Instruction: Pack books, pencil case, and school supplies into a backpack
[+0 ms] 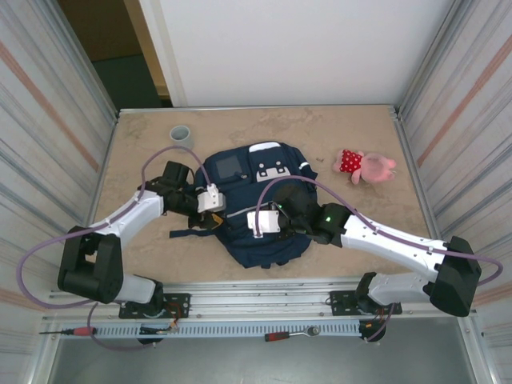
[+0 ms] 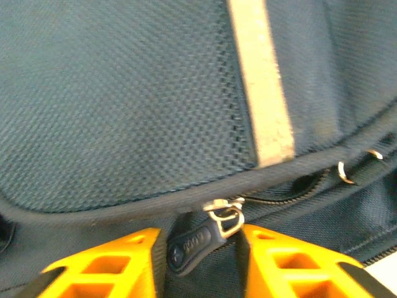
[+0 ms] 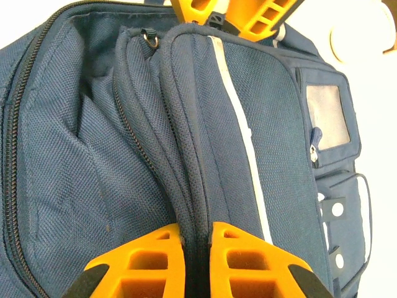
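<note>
Left claw (image 2: 200,241) brackets the zipper pull (image 2: 189,245), jaws narrow (pinched or not, I cannot tell); the zip runs off to the right in its wrist view. Right claw (image 3: 197,248) is clamped on the backpack (image 1: 276,244) by its piped edge, mid-table between both arms.

One navy backpack (image 1: 268,244) lies on the bench (image 1: 144,160), beneath both pincers. There are two pincers, the left pincer (image 2: 198,261) and the right pincer (image 3: 197,248), each with two orange fingers (image 3: 142,261). One black zipper pull (image 2: 192,245) sits between the left pincer's fingers, with two small metal rings (image 2: 345,172) just beside it. One grey cup (image 1: 181,134) stands beyond the left pincer. One pink and red plush toy (image 1: 364,166) lies beyond the right pincer, well apart. Two red-handled tools, a screwdriver (image 1: 70,330) and a ratchet-like driver (image 1: 290,334), lie in front of the pincers, off the near edge of the bench.
</note>
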